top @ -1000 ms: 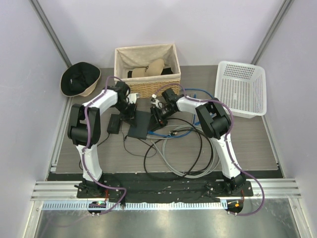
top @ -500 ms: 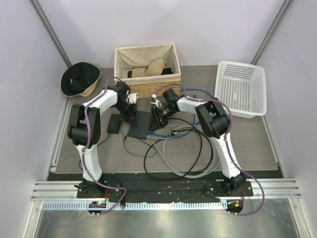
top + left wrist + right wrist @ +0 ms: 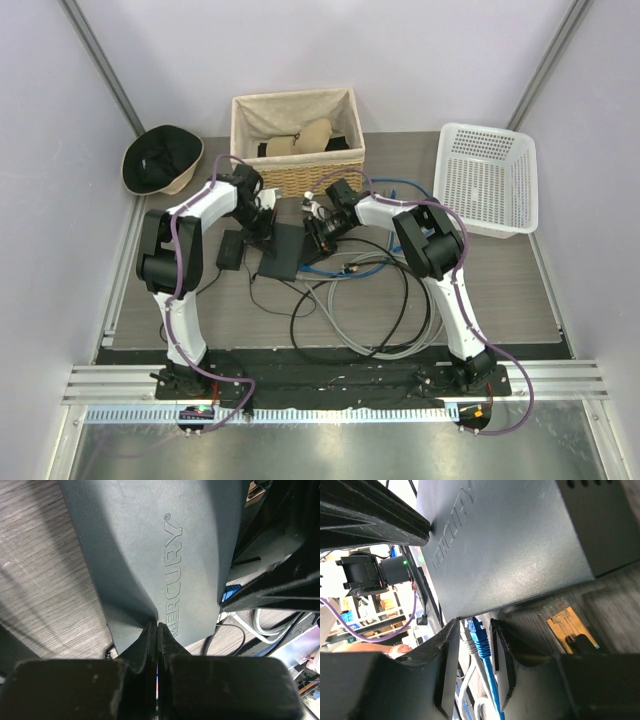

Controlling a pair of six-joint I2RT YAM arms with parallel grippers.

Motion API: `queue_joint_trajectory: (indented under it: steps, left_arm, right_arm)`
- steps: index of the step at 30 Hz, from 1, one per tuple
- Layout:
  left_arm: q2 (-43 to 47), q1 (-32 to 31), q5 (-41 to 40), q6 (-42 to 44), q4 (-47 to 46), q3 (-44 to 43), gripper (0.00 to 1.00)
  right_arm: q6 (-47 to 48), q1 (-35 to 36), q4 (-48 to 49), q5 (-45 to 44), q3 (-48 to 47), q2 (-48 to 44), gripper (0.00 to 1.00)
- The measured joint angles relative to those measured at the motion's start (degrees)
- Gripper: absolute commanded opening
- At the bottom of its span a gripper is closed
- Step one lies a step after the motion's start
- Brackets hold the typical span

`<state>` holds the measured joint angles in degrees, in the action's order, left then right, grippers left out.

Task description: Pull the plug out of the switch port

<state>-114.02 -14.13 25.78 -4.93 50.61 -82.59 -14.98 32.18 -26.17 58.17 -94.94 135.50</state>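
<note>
Straddling blue plug (image 3: 480, 637), right end effector (image 3: 473, 627) unclenched, a wrist-only detail; left end effector (image 3: 157, 627) clenched atop switch (image 3: 150, 545).

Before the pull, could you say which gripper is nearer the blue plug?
Right: the right gripper straddles the blue plug; the left gripper sits shut atop the switch, farther off.

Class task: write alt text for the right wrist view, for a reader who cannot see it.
The right gripper, jaws open, straddles a blue plug and a grey plug at the edge of the black switch.
</note>
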Motion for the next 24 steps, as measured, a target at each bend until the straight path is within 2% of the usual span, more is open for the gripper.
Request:
queue_joint_trajectory:
  steps: [4, 9, 11, 13, 16, 24]
  left_arm:
    - [0.0, 0.0, -0.02, -0.33, 0.0, 0.0, 0.0]
    - [0.0, -0.04, 0.26, -0.55, 0.17, 0.2, 0.0]
    - [0.02, -0.04, 0.31, -0.55, 0.15, 0.22, 0.0]
    - [0.02, -0.04, 0.35, -0.59, 0.15, 0.24, 0.0]
    - [0.02, -0.04, 0.46, -0.61, 0.2, 0.31, 0.0]
    - [0.02, -0.04, 0.46, -0.61, 0.17, 0.33, 0.0]
  right_arm:
    - [1.4, 0.24, -0.68, 0.13, -0.44, 0.04, 0.34]
    - [2.23, 0.44, -1.38, 1.86, -1.11, 1.01, 0.41]
    - [2.91, 0.52, -1.42, 2.91, -1.22, 1.16, 0.32]
    - [3.8, 0.63, -1.36, 3.39, -1.29, 1.46, 0.3]
    - [4.37, 0.39, -1.36, 4.96, -1.31, 2.16, 0.35]
    - [5.7, 0.15, -1.25, 7.5, -1.42, 2.71, 0.39]
